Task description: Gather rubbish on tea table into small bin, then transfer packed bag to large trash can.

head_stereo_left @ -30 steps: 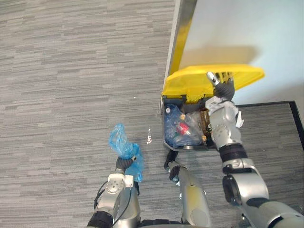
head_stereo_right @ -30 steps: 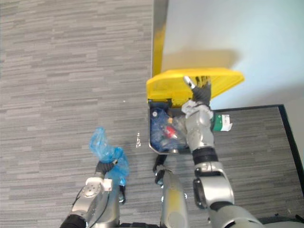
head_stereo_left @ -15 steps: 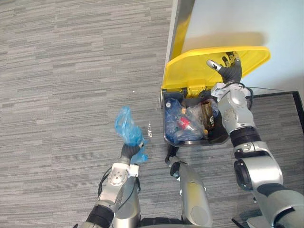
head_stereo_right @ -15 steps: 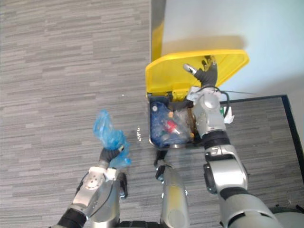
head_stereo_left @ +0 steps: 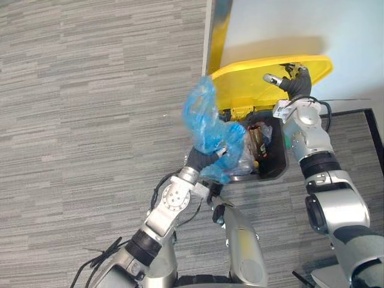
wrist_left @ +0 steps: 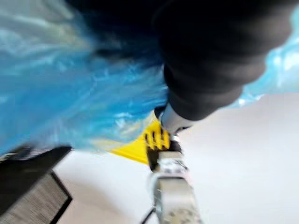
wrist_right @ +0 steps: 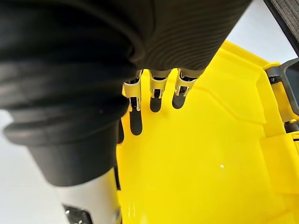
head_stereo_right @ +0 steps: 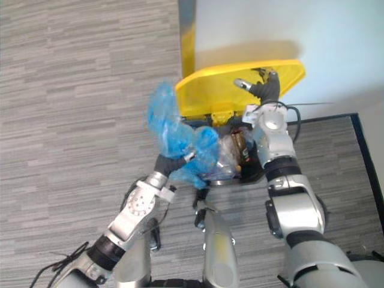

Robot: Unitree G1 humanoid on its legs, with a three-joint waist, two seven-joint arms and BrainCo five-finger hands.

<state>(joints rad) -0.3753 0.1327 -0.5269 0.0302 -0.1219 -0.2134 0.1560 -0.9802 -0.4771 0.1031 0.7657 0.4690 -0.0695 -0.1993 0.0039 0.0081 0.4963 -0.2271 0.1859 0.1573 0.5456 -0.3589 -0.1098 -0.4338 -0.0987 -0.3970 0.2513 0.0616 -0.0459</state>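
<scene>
- Floor (head_stereo_left: 90,120): grey striped carpet on the left of the scene.
- Left hand (head_stereo_left: 200,159): raised off the floor, closed around the gathered neck of the blue bag (head_stereo_left: 207,123). The plastic covers most of the fingers.
- Blue bag: held in the air at the left edge of the large trash can (head_stereo_left: 278,162). In the head views it overlaps the left corner of the yellow lid (head_stereo_left: 252,81) and the left part of the can's open mouth. The left wrist view shows crumpled blue plastic close against the hand's dark cover.
- Large trash can: dark body, standing against the white wall (head_stereo_left: 288,24). Lid swung up and tilted back. Bottles and clear plastic (head_stereo_left: 257,141) lie inside.
- Right hand (head_stereo_left: 292,85): open and flat against the underside of the raised lid. The right wrist view shows straight fingers (wrist_right: 154,100) lying on the yellow surface.
</scene>
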